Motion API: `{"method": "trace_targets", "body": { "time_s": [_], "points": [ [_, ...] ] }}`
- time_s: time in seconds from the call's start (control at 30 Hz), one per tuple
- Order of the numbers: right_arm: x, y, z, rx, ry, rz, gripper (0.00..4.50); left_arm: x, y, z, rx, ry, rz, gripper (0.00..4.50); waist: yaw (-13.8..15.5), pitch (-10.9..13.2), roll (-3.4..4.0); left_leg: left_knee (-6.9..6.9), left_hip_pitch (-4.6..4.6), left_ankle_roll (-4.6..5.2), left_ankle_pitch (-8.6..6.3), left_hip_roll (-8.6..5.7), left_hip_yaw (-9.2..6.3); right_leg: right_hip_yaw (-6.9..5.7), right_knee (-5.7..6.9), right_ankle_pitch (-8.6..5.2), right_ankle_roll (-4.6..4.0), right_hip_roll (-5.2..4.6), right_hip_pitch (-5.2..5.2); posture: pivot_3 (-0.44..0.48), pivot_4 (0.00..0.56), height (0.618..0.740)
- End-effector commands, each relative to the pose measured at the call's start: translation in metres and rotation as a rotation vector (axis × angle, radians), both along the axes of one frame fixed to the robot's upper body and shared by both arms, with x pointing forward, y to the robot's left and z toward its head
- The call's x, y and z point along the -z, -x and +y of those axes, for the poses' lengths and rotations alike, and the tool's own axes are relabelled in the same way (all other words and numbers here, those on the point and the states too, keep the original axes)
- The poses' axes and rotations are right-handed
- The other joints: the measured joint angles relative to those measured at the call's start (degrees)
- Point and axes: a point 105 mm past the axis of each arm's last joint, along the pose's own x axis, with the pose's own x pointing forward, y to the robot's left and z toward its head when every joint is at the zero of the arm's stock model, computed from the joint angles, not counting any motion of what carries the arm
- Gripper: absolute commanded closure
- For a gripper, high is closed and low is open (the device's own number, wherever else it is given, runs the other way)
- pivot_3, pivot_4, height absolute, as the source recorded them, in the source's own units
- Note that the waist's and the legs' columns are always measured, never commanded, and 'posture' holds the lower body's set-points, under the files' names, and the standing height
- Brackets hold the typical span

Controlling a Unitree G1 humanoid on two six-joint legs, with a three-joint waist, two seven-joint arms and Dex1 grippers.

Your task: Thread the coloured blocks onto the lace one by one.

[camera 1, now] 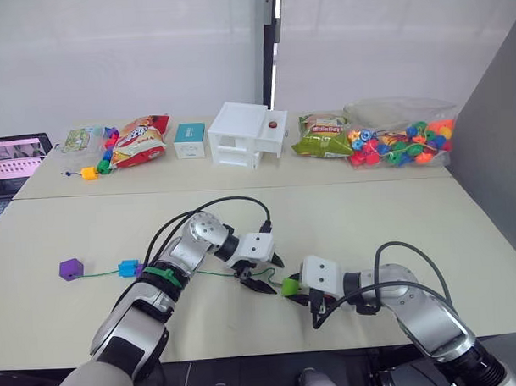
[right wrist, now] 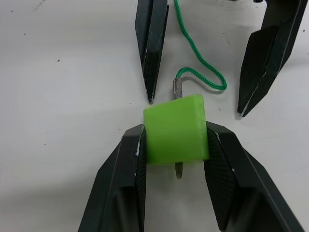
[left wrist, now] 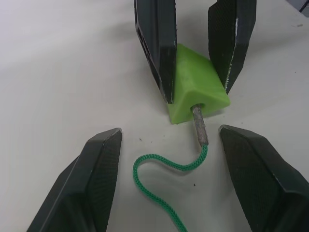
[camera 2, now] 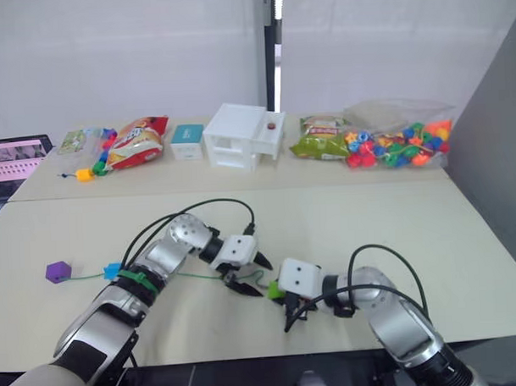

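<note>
My right gripper (right wrist: 175, 131) is shut on the light green block (right wrist: 175, 129), holding it just above the table. The lace's stiff grey tip (left wrist: 199, 126) passes through the block's hole and pokes out on the far side (right wrist: 178, 170). My left gripper (left wrist: 169, 135) is open, its fingers standing either side of the tip without touching it. From there the green lace (camera 1: 212, 274) runs back under my left arm to a blue block (camera 1: 127, 268) and a purple block (camera 1: 71, 269) strung at its end.
On the far table stand a white box (camera 1: 244, 134), a bag of round beads (camera 1: 400, 142), snack bags (camera 1: 141, 140), a small teal box (camera 1: 189, 140) and a yellow cube on a cord (camera 1: 89, 173). A laptop (camera 1: 15, 159) sits at far left.
</note>
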Motion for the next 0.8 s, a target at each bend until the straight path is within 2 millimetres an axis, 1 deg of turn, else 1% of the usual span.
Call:
{"method": "trace_targets", "body": {
  "time_s": [0.03, 0.23, 0.37, 0.5, 0.63, 0.77, 0.8],
  "points": [
    [0.014, 0.014, 0.005, -0.036, 0.010, 0.077, 3.36, 0.009, 0.005, 0.012, 0.041, -0.085, 0.004, 1.09, 0.01, 0.00, 0.00, 0.00, 0.00, 0.01, 0.00, 0.00, 0.00, 0.00, 0.00, 0.00, 0.00, 0.00, 0.00, 0.000, 0.150, 0.740],
    [0.013, 0.013, 0.005, -0.031, 0.008, 0.073, 3.36, 0.007, 0.003, 0.023, 0.028, -0.104, -0.037, 1.09, 0.03, 0.00, 0.00, 0.00, 0.01, 0.02, -0.01, 0.00, 0.00, 0.00, -0.01, 0.00, 0.00, 0.00, 0.00, 0.000, 0.150, 0.740],
    [0.013, 0.011, 0.006, -0.028, 0.007, 0.067, 3.36, 0.003, 0.003, 0.024, 0.019, -0.089, -0.050, 1.09, 0.03, 0.00, 0.00, 0.00, 0.02, 0.02, -0.01, 0.01, -0.01, 0.00, 0.00, 0.00, 0.00, 0.00, 0.00, 0.000, 0.150, 0.740],
    [0.014, 0.011, 0.006, -0.029, 0.009, 0.066, 3.36, 0.003, 0.007, 0.024, 0.022, -0.084, -0.039, 1.09, 0.01, 0.00, 0.00, 0.00, 0.02, 0.02, -0.01, 0.01, 0.00, 0.00, 0.00, 0.00, 0.00, 0.00, 0.00, 0.000, 0.150, 0.740],
    [0.013, 0.010, 0.006, -0.028, 0.010, 0.062, 3.36, 0.003, 0.007, 0.025, 0.004, -0.076, -0.035, 1.09, 0.02, 0.00, 0.00, 0.00, 0.03, 0.02, -0.01, 0.01, 0.00, 0.00, 0.01, 0.00, 0.00, 0.00, 0.00, 0.000, 0.150, 0.740],
    [0.013, 0.009, 0.005, -0.026, 0.012, 0.060, 3.36, 0.002, 0.008, 0.025, -0.002, -0.067, -0.031, 2.25, 0.06, 0.00, 0.00, 0.00, 0.03, 0.02, -0.01, 0.01, 0.00, 0.00, 0.01, 0.00, 0.00, 0.00, 0.01, 0.000, 0.150, 0.740],
    [0.013, 0.009, 0.005, -0.026, 0.013, 0.060, 3.36, 0.002, 0.008, 0.026, -0.003, -0.068, -0.031, 2.60, 0.09, 0.00, 0.00, 0.00, 0.03, 0.02, -0.01, 0.00, 0.00, 0.00, 0.01, 0.00, 0.00, 0.00, 0.02, 0.000, 0.150, 0.740]
  ]
}}
